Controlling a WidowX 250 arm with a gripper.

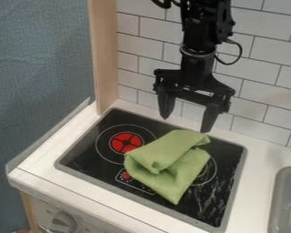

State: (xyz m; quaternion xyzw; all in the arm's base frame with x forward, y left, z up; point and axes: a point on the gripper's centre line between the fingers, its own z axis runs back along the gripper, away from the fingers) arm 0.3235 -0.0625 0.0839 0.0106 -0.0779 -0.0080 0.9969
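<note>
the black two-finger robot gripper (pixel 187 123) hangs at the rear of the toy stove, in front of the white tiled wall (pixel 257 77), with its fingers (pixel 166 102) spread wide and nothing between them. it points downward, which probably suits work on a low, flat surface, and the open stance leaves room for something soft and bulky. nearest to it is the soft light-green cloth (pixel 178 175), which lies in a loose, crumpled fold on the black stovetop with a grey rim (pixel 90 159). one fingertip appears just above the cloth's rear corner; whether they touch is hard to tell. the cloth seems to rest there by its own weight, the level top bearing it, while its doubled layers hold one flap a little raised and leave a small pocket at the middle. it covers much of the right burner ring (pixel 214 172) and sits beside the red left burner (pixel 126 142), which it leaves in view. its long axis runs roughly from the rear edge, below the gripper, down toward the front of the stove, leaning slightly left as it comes forward. the narrow end tapers to a point aimed at the front edge, while the broader folded part bulges toward the left burner. around the stovetop is the white counter (pixel 35 168), with a grey sink basin (pixel 278 186) at the right.
</note>
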